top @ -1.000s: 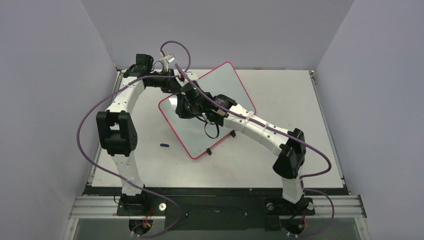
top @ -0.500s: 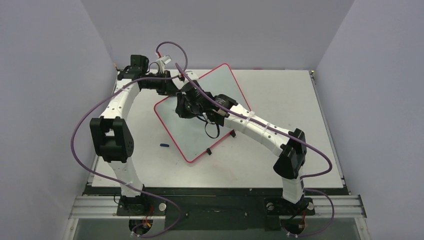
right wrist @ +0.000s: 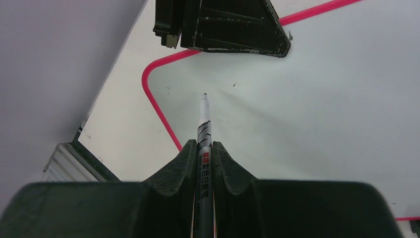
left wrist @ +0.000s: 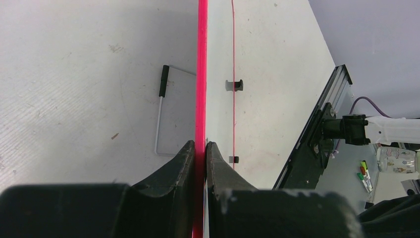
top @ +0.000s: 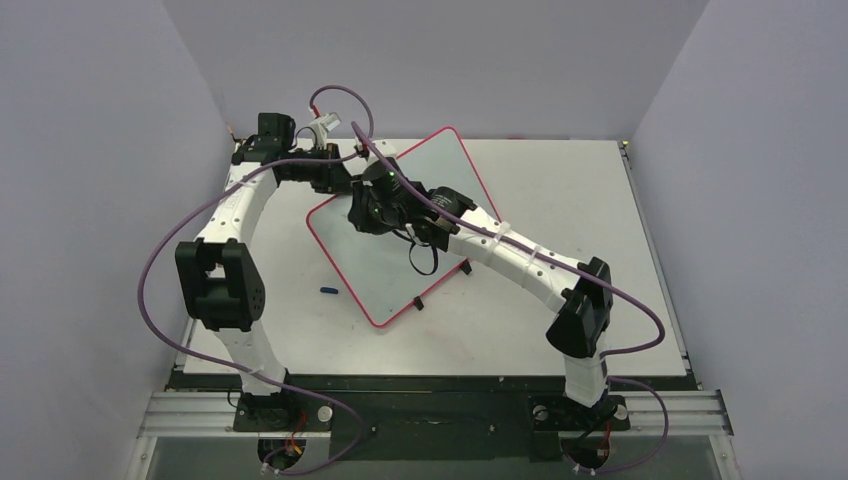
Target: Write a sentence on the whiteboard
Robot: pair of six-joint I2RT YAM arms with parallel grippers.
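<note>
Overhead, the whiteboard (top: pixel 400 270) sits askew in the middle of the bench (top: pixel 560 190). At its 11 o'clock edge the left pincer (left wrist: pixel 199 146) is clamped on the red rim. The right pincer (right wrist: pixel 203 148) grips a marker (right wrist: pixel 204 124), tip aimed at the board near a rounded corner. A small blue piece (top: pixel 330 291) lies at the board's 8 o'clock.

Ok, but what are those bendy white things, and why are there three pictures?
Those are robot arms, left arm and right arm, bolted to a table, each ending in a two-finger gripper. One picture looks down from above; the other two come from small cameras on the wrists, showing each arm's own gripper up close. On the table lies a whiteboard with a red rim, a small blue piece beside it. The left gripper pinches the board's red edge. The right gripper holds a marker, its tip pointing at the board near a corner. No writing shows yet.
</note>
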